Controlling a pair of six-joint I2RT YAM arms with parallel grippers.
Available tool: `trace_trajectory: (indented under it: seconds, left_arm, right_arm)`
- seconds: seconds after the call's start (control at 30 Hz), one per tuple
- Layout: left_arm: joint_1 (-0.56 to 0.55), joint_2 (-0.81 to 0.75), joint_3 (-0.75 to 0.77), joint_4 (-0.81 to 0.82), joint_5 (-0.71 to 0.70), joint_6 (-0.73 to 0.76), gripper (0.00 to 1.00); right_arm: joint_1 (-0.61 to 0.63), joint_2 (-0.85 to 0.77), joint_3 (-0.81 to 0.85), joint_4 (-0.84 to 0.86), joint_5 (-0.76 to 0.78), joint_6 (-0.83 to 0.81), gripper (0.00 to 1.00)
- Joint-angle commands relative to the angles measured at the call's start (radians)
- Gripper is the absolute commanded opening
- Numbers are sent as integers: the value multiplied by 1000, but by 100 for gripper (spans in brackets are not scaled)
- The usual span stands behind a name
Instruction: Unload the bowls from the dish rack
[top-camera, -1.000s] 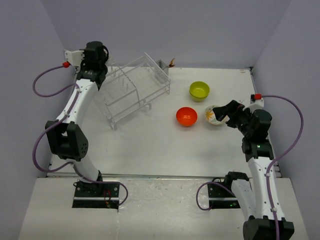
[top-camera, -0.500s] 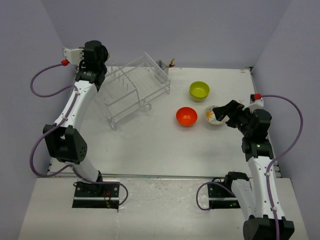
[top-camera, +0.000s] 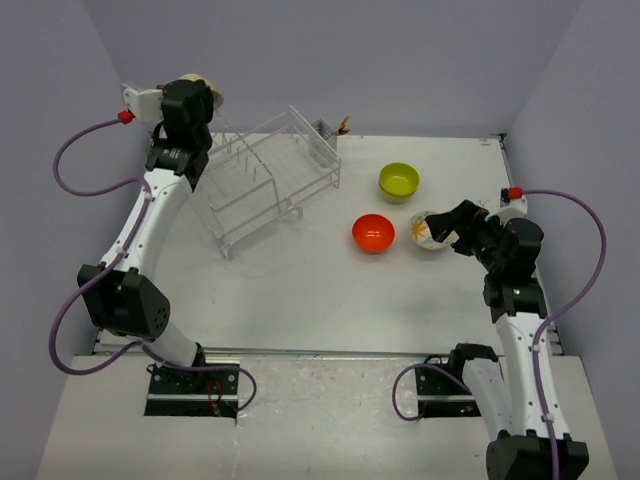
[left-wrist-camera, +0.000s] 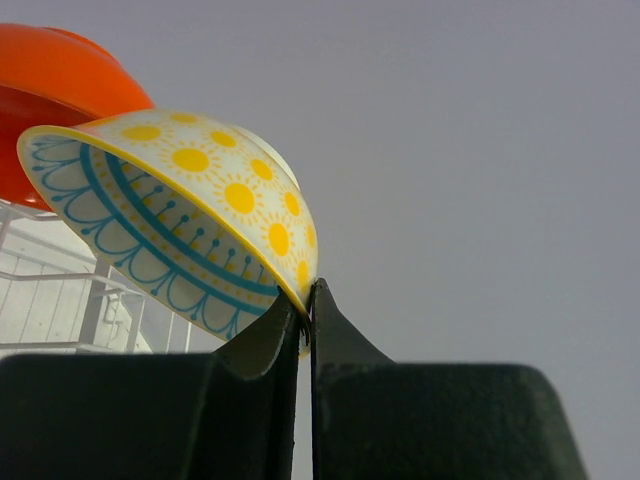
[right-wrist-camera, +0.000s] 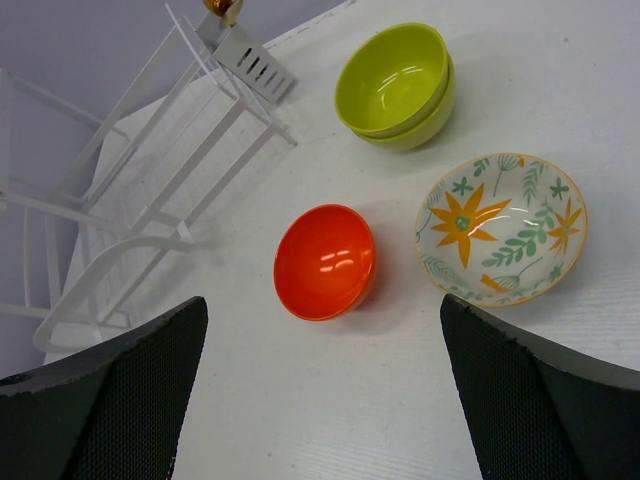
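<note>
Sun-patterned whitish bowl (left-wrist-camera: 190, 190) pinched at its rim by left gripper (left-wrist-camera: 305, 312), held high at far-left corner, past clear barred dish rack (top-camera: 270, 175). Right gripper (right-wrist-camera: 322, 330) held spread wide by right edge.

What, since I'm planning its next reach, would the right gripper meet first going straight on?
Probably the orange bowl, centred ahead of the open right gripper in its wrist view; depth is unclear, so maybe table first.

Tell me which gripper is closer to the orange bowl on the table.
Right. The right gripper is just beyond the floral bowl beside the orange bowl; the left gripper is past the dish rack, gripping a sun-patterned bowl.
</note>
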Motion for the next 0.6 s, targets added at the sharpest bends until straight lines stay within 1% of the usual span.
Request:
trace_trajectory:
  seconds: [0.0, 0.2, 0.23, 0.33, 0.4, 0.43, 0.47, 0.5, 0.53, 0.57]
  left_arm:
    - [-1, -56, -13, 110, 47, 48, 0]
    - [-4, -67, -43, 154, 143, 74, 0]
    - [-6, -71, -45, 162, 177, 80, 0]
    - [-19, -81, -45, 180, 232, 132, 0]
    - [-38, -81, -33, 225, 270, 218, 0]
    - [-47, -75, -22, 245, 327, 258, 0]
    - [-64, -65, -5, 263, 365, 336, 0]
    - [-78, -46, 35, 262, 393, 376, 0]
    - [-92, -35, 53, 263, 453, 414, 0]
    - [-117, -24, 73, 262, 490, 491, 0]
  right_arm:
    - [-1, 6, 2, 32, 15, -19, 99]
    - [-1, 6, 3, 31, 12, -19, 99]
    - [-1, 9, 5, 31, 11, -19, 99]
    - [-3, 9, 8, 31, 6, -17, 99]
    - [-1, 10, 14, 30, -8, -12, 99]
    - [-1, 10, 16, 33, -14, -9, 99]
    - [-1, 9, 22, 33, -22, -5, 99]
    - [-1, 10, 28, 28, -37, 1, 99]
    - [-1, 7, 36, 25, -45, 3, 99]
    - [-1, 6, 48, 22, -52, 7, 99]
